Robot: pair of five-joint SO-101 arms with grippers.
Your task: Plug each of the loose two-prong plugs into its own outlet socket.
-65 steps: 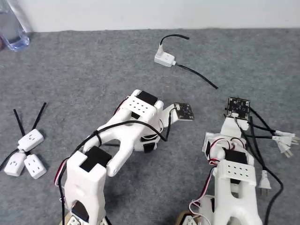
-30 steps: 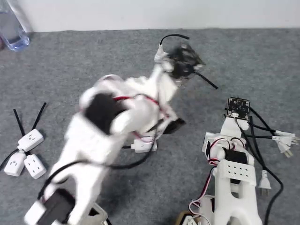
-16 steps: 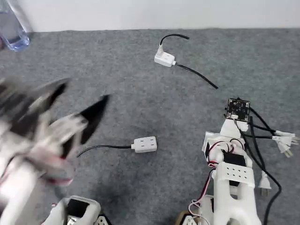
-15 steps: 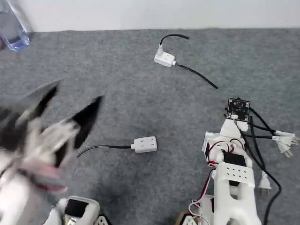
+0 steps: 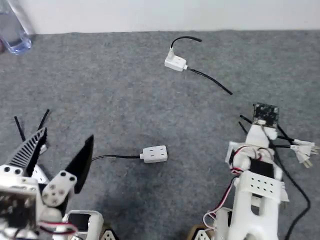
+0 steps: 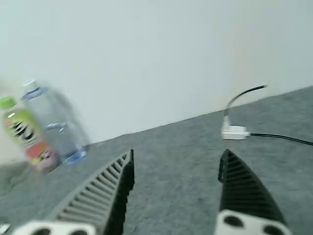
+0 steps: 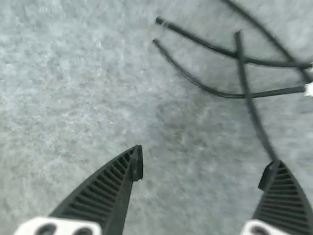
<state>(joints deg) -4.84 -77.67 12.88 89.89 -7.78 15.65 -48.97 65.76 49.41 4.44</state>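
Ribbed black left claw (image 6: 178, 156) spread, boxy white socket (image 5: 154, 153), grey carpet (image 5: 100, 80)

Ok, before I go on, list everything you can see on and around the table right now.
Far outlet socket: one, white, far middle of the carpet, a corded plug seemingly seated in it.
Near outlet socket: one, white with a black cord, between the arms.
Loose plugs: at least two, white, right edge beside the right arm.
Cord ends: two, black, left side beyond the left gripper.
Clear bottle: one, far left corner by the wall.
Labelled bottle: one, green cap, beside the clear bottle.
Carpet: grey, covering the table.
Left gripper: black fingers, open, near left.
Right gripper: black fingers, open, above black cords.
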